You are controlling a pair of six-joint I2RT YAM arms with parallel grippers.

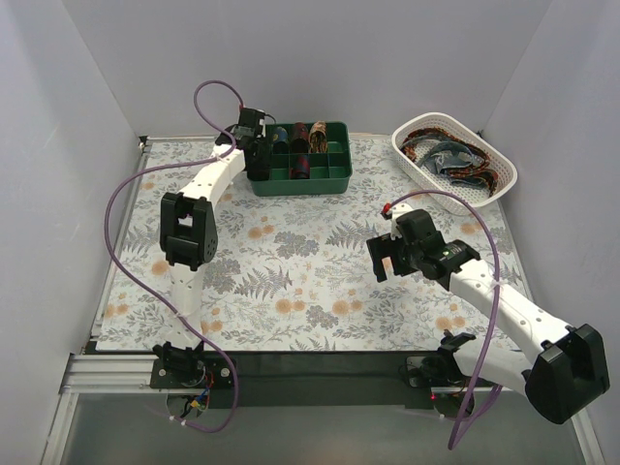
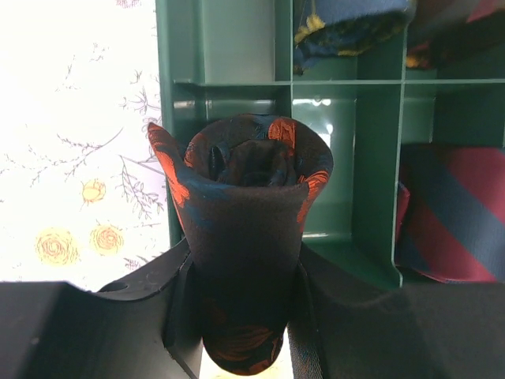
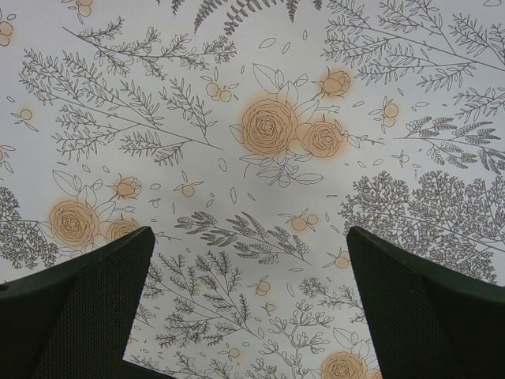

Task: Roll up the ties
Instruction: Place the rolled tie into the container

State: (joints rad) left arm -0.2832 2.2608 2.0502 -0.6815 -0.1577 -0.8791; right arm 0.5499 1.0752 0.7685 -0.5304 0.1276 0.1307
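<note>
From above, I am watching my left hand [image 1: 254, 147] hovering at the green tray [image 1: 337, 180] by the far edge of the desk [image 1: 291, 252]. Left wrist: it is gripping a rolled tie [image 2: 246, 229] above the tray. Right wrist: my right hand [image 3: 248, 316] is hanging wide open.

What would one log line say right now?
left jaws: shut on rolled tie at green tray | right jaws: open, over tablecloth | loose ties: white basket

Rolled ties [image 1: 300, 136] in tray [image 1: 300, 186], basket [image 1: 415, 163] right
</note>
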